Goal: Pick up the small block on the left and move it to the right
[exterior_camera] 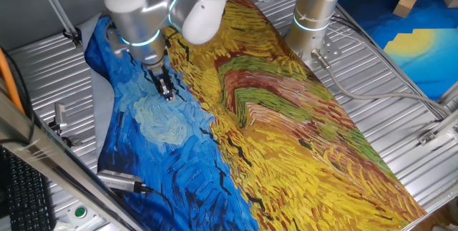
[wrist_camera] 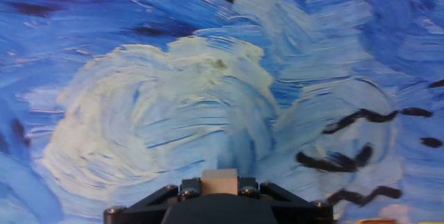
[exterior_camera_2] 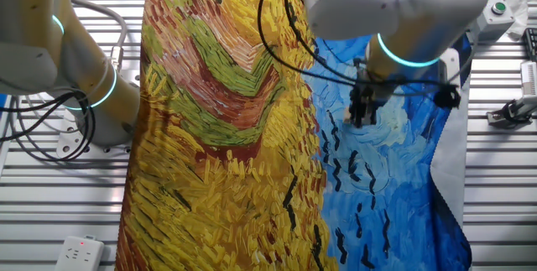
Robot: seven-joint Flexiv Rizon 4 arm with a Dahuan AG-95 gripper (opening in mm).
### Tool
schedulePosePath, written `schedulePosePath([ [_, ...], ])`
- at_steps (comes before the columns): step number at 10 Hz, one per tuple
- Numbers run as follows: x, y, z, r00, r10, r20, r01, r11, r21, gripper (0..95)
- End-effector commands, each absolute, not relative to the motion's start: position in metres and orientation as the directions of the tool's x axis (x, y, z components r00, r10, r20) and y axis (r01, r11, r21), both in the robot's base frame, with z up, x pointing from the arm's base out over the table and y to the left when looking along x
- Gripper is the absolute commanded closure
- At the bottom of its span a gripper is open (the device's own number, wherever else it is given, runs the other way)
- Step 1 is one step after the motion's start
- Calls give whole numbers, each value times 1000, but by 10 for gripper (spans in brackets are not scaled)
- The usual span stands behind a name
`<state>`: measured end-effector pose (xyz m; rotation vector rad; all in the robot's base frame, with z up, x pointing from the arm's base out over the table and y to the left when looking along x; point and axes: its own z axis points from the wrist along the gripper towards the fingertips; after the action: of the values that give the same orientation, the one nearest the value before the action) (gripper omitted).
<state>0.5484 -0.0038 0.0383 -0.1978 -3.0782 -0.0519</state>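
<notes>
Block (wrist_camera: pixel 219 181) sits between the two black fingers of the gripper (wrist_camera: pixel 219 191). The gripper is squeezed tight on it, so the block is held in its tips. Under it lies the painted cloth (wrist_camera: pixel 173 113) on the surface, at a pale yellow swirl in the blue part, on the left side (exterior_camera: pixel 166 91).

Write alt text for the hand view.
The claw grips the small block, a pale tan cube, between its black fingers at the bottom edge. Below it lies a painted cloth with a pale yellow swirl on blue and black strokes at right.
</notes>
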Motion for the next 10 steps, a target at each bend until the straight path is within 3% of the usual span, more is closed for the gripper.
schedulePosePath([
  [1,552,12,40,-989,138,57,140,990,28,950],
  [6,561,51,70,-986,155,58,157,987,26,950],
  [10,568,99,63,-984,175,44,176,984,26,950],
])
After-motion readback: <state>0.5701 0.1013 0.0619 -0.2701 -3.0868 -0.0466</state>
